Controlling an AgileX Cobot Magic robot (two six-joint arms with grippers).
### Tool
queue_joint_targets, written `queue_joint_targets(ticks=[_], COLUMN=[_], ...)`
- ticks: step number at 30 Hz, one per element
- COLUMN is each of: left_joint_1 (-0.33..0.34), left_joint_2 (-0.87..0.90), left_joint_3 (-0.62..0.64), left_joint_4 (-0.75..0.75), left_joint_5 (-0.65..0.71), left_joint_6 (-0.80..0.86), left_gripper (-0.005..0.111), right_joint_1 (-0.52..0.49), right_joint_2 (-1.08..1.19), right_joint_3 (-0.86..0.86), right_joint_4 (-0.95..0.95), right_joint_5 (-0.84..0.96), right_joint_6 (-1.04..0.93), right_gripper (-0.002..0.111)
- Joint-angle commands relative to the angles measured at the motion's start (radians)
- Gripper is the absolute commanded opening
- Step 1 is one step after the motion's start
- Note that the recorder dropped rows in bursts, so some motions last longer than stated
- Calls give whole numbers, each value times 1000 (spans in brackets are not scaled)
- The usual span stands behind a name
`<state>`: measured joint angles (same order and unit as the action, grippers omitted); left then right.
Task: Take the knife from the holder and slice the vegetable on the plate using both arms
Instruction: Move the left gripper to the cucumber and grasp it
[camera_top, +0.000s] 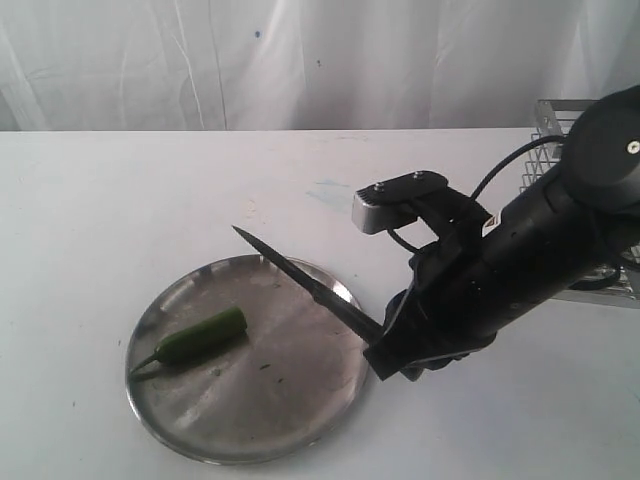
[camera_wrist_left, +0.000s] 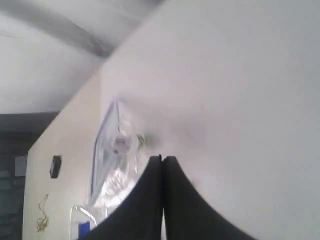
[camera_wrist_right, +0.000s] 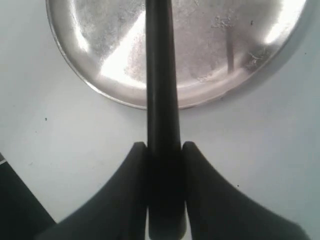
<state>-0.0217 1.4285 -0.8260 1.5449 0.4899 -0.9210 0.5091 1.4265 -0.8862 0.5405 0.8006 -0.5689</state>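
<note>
Off the plate's (camera_top: 290, 425) three-o'clock rim, the right gripper (camera_wrist_right: 164, 147) pinches the knife (camera_top: 300, 280) by its handle. The blade points toward ten o'clock, probably lining up on the pepper (camera_top: 203, 336) lying at nine. The left gripper (camera_wrist_left: 162, 160) is pressed together and empty.

The plate (camera_top: 250, 420) is shiny, scuffed metal; the knife (camera_top: 300, 280) matt dark; the pepper (camera_top: 205, 335) smooth, glossy green; the counter (camera_top: 150, 200) smooth matt white; the holder (camera_top: 548, 104) bright wire.
</note>
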Motion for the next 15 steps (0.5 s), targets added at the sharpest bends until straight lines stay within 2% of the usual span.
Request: queue_joint_targets(ticks=[1,3,4,7,9,11,12,13,14,15], left_joint_1=[-25,-45,-51,-70,-81,-121,-163,-183,-230,-245], left_joint_2=[14,14,14,14,14,14,20,26,37,40], left_joint_3=[-49,-90,-108,-143,-160,-160,-150,-144,-125,-116], left_joint_4=[-875,-1409,-1627,-2052,-2186,-2182,-2135,-2108,-2032,-2009], left_joint_5=[41,143,201,190,183,207,190,166,87,55], left_joint_6=[1146,1722,1914,2065,2142,2235,2242,2246,2241,2235], left_gripper=[0,0,0,0,0,5,18,25,42,50], right_joint_1=[2,2,2,2,2,2,2,2,2,2], right_joint_2=[1,1,1,1,1,1,1,1,1,1], right_joint_3=[3,3,3,3,3,3,3,3,3,3], right_joint_4=[8,8,8,8,6,2,2,2,-17,-46], right_joint_5=[-16,-11,-11,-6,-2,-2,-9,-22,-52,-73], right_joint_6=[-2,-2,-2,12,15,15,15,25,67,107], right_gripper=[0,0,0,0,0,0,0,0,0,0])
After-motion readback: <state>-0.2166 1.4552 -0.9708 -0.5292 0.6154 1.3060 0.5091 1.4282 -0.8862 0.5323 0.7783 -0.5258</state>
